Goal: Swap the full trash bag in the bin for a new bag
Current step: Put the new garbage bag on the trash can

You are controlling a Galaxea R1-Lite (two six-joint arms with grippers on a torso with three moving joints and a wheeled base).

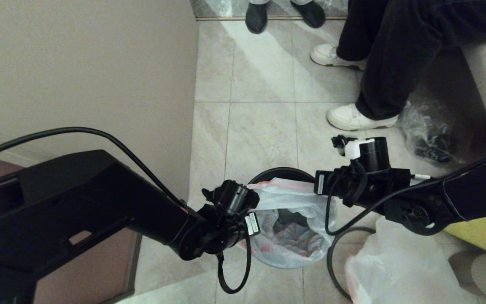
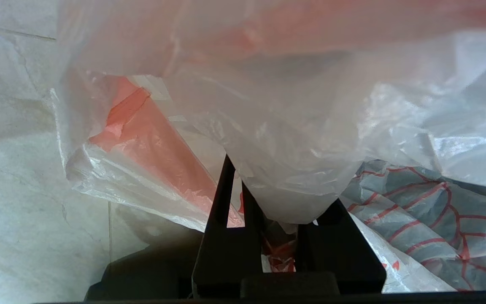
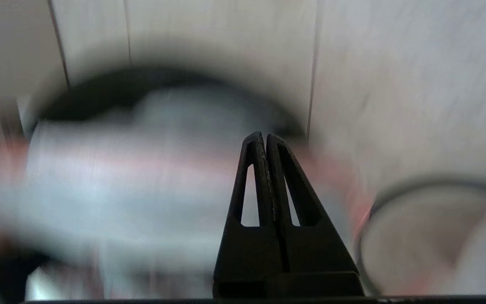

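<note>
The new bag (image 1: pixel 287 223) sat loosely in the mouth of the bin (image 1: pixel 283 172), which stood on the tiled floor (image 1: pixel 264 126) close to the beige wall (image 1: pixel 82 67), its thin white film crumpled and its orange-red hem bunched along the bin's far and wall-side rim. The left gripper (image 2: pixel 268 211) was clenched on a gathered fold of that film at the wall-side edge of the bin, the plastic pinched into a soft cone between the dark jaws. The right gripper (image 3: pixel 266 139) was fully closed on nothing, its black fingers pressed together and poised over the opposite side of the bin's mouth. The step in hand looked like spreading the hem over the rim; doing it well would probably mean keeping the left pinch firm while drawing the film outward and down, and opening the right jaws before reaching for the slack hem, since such slippery film tears or slides easily. Red printed lines showed on the translucent plastic inside. The full trash bag (image 1: pixel 399 266), bulky, white and lumpy, lay on the floor beside the bin under the right arm, touching a loose black rim ring (image 1: pixel 340 236).
</note>
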